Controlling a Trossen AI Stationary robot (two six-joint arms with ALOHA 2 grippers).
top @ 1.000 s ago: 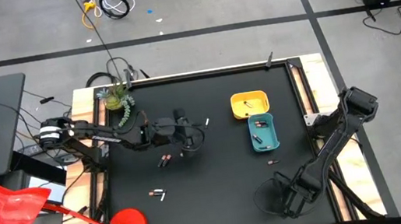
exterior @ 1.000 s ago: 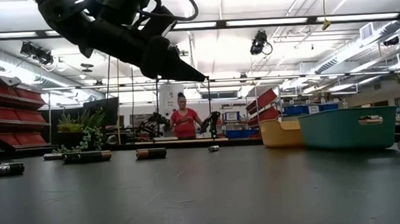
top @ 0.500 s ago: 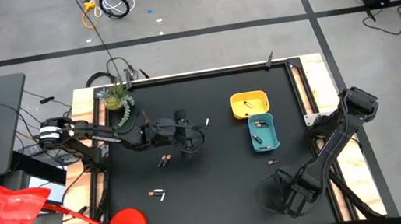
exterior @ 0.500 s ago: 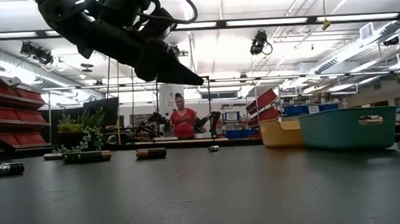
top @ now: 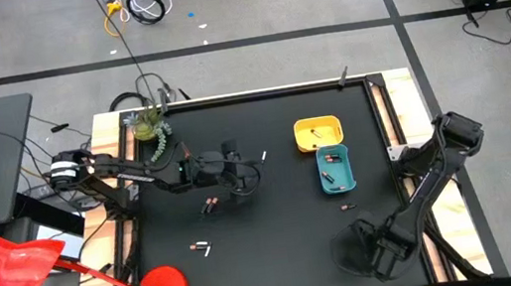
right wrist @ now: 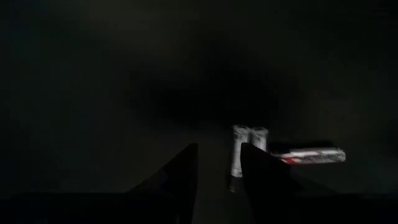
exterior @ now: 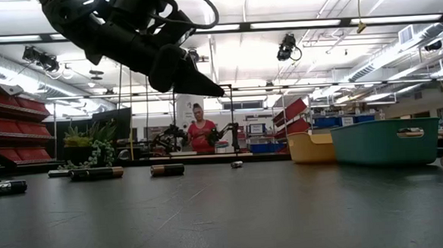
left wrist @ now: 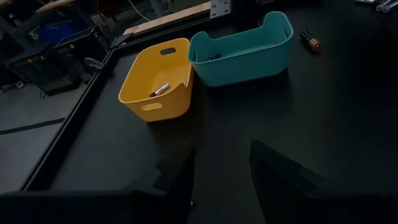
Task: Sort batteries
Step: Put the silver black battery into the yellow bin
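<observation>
**Batteries: stock on the table, sorting part done**

Batteries (top: 209,206): a dark pair lies near the middle of the table (top: 282,260), just beside my left gripper. Three more (top: 202,248) lie toward the near left corner. One pale one (top: 263,156) lies toward the far edge, and one (top: 347,206) sits near the teal tray's near end.

Yellow tray (left wrist: 155,87): toward the far right corner, holding at least one battery (left wrist: 159,89). The teal tray (left wrist: 242,46) touches its side and has several dark ones inside.

Left gripper (left wrist: 221,180): it hangs over the middle of the table, raised off the surface, with its fingers apart and nothing between them. The left wrist view faces both trays.

Right gripper (right wrist: 217,177): it is low over the near right corner with its fingers apart. Pale batteries (right wrist: 238,152) show past them, one along the inner edge of a finger. I cannot tell whether that one touches the finger.

Change over the last second: my left gripper has tipped only slightly, and my right arm has slid a little nearer the near right corner. No battery or tray has shifted.

Judgement: nothing was delivered in that second. At least seven batteries remain loose, so the sort looks roughly midway. The dark pair is my left gripper's nearest pick.
</observation>
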